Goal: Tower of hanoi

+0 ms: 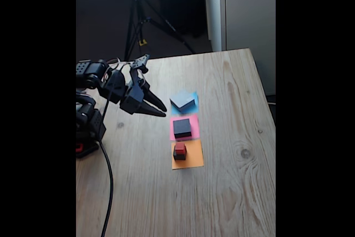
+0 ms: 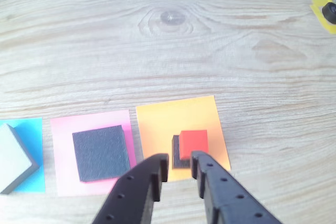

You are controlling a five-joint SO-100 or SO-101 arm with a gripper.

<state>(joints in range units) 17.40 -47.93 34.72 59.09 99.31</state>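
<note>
The tower of hanoi lies split in a row on the wooden table. The wide flat grey block rests on a blue paper square. On a pink square sits the medium black block. The tiny red cube is stacked on the small dark grey block on an orange square. My gripper hovers left of the row in the fixed view, slightly open and holding nothing. In the wrist view its fingertips frame the red cube from the near side.
The blue, pink and orange papers lie side by side. A cable trails from the arm base across the table's left side. A tripod stands behind the table. Yellow tape with a dark object sits at the far right.
</note>
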